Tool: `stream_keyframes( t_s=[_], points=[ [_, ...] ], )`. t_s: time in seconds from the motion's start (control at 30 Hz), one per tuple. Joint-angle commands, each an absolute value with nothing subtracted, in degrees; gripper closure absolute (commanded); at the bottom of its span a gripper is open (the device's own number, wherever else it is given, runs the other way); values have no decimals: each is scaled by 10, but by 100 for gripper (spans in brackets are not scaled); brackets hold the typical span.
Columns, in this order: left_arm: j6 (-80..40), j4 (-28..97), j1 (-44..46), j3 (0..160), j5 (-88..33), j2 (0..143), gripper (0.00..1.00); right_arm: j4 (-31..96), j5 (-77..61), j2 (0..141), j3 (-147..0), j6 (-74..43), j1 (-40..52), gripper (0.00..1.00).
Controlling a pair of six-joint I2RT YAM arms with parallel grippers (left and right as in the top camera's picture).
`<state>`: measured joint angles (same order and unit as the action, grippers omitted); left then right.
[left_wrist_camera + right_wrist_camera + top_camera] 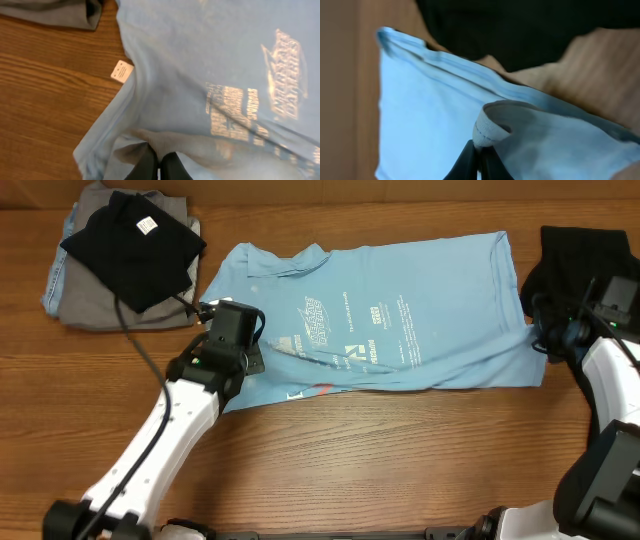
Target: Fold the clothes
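both end effectors clenched on a blue t-shirt spread across the table

the light blue short-sleeved cotton t-shirt (pixel 420 300) lies spread out lengthwise across the brown wooden table (pixel 400 470), collar end toward the left. its side with the small white print faces up. a sliver of coral-red shows at the lower edge, where the fabric is turned over.

the left end effector (pixel 258 360) sits at the shirt's lower left part. in the left wrist view its dark fingers (pixel 147 167) are pressed together, with a fold of blue cloth bunched between and around them. it is grasping the shirt. a small white tag (pixel 121 70) lies against the wood at the shirt's edge.

the right end effector (pixel 541 338) is at the shirt's right end. in its own view the jaws are pinched tight on a curled-up piece of the hem.

at the upper left, well apart from the shirt's print, a black garment (pixel 130 240) rests on a grey folded cloth (pixel 80 295). another black cloth (pixel 590 255) lies at the upper right, just beside the shirt's right end.
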<state>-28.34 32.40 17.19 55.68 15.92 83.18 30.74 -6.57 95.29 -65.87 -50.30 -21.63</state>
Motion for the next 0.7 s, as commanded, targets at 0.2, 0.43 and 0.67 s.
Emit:
stream_keyframes(
  t_s=[0.2, 0.43, 0.67],
  points=[
    [-267, 246, 109, 569, 201, 888, 95, 281, 2, 959, -670, -538, -215, 96],
    [-267, 189, 66, 569, 192, 888, 93, 257, -3, 1012, -670, -537, -212, 96],
    [-253, 129, 64, 569, 183, 891, 85, 226, -6, 1047, -670, -537, -206, 96]
  ],
)
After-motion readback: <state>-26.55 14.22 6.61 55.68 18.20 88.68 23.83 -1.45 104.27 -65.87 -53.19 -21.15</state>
